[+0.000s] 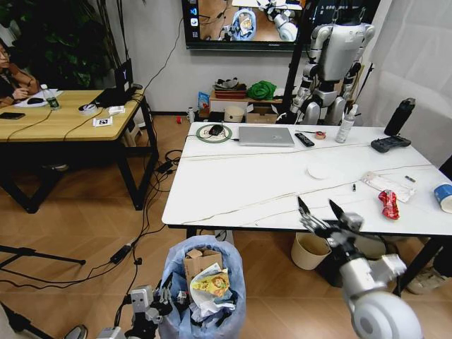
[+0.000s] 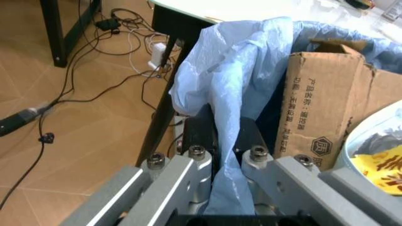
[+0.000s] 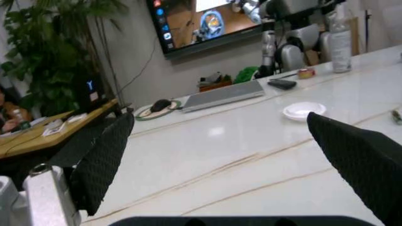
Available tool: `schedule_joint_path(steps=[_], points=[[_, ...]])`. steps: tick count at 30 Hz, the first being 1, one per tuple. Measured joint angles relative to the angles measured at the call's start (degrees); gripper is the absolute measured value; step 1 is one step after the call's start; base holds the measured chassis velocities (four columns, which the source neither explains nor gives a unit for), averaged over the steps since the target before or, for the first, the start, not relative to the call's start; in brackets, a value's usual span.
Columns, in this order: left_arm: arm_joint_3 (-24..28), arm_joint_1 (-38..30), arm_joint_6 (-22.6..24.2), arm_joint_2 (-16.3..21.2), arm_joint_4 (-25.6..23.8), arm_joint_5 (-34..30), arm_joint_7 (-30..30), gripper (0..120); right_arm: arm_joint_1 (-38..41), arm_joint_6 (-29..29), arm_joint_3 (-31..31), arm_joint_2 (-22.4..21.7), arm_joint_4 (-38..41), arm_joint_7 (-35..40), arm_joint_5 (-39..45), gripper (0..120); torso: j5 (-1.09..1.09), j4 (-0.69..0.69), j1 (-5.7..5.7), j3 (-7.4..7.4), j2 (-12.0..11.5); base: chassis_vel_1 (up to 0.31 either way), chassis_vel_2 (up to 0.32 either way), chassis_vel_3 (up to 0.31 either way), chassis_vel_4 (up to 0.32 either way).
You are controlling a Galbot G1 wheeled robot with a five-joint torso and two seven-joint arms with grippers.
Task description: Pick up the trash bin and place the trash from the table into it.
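Observation:
The trash bin [image 1: 201, 282], lined with a light-blue bag, is in front of the table's near edge, with cardboard [image 2: 320, 108], a yellow wrapper [image 2: 383, 169] and white paper inside. My left gripper [image 1: 166, 293] is shut on its bagged rim [image 2: 226, 136]. My right gripper [image 1: 321, 215] stands open over the white table's [image 1: 247, 191] front edge, its black pads [image 3: 100, 160] wide apart and empty. On the table's right part lie a white round lid [image 1: 323, 171], a clear plastic pack [image 1: 387, 185], a red wrapper [image 1: 388, 203] and a blue-white paper cup [image 1: 443, 196].
A laptop [image 1: 265, 135], remote [image 1: 304, 139], black controller [image 1: 390, 143], white bottle [image 1: 345, 127] and black bottle [image 1: 400, 116] line the table's far side. A cream round bin [image 1: 309, 251] sits under the table. A wooden desk [image 1: 63, 120] and floor cables are at left.

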Motion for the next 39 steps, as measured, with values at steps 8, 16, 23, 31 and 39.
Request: schedule_joint_path(steps=[8,16,23,31,39], points=[[0.86,-1.04,0.09,2.28,1.68,-1.7,0.0,1,-2.59,4.33,4.56,7.67,-3.61,-7.05,-1.58,100,0.0,0.01,0.0,0.0,0.0,0.0,0.0,0.0,0.0],[1.16,-2.21,-0.02,2.99,2.86,-2.58,0.03,1,-3.15,7.14,5.73,13.77,-6.35,-8.64,-4.95,100,0.0,0.01,0.0,0.0,0.0,0.0,0.0,0.0,0.0],[1.52,-2.41,-0.35,2.04,3.28,-2.44,0.11,1,-1.57,7.57,5.67,15.4,-8.42,-8.87,-5.71,100,0.01,0.02,0.0,0.01,0.0,0.0,0.0,0.0,0.0],[1.08,-2.22,-0.62,1.71,4.0,-2.33,0.16,1,-1.14,8.25,5.89,15.26,-10.2,-9.58,-5.62,100,0.01,0.01,0.0,0.01,0.0,0.0,0.0,0.0,0.0],[1.09,-2.11,-0.65,1.25,4.67,-2.43,0.16,1,-0.43,8.39,5.59,15.13,-11.81,-9.81,-4.37,100,0.01,0.01,0.0,0.01,0.0,0.0,0.0,0.0,0.0]])
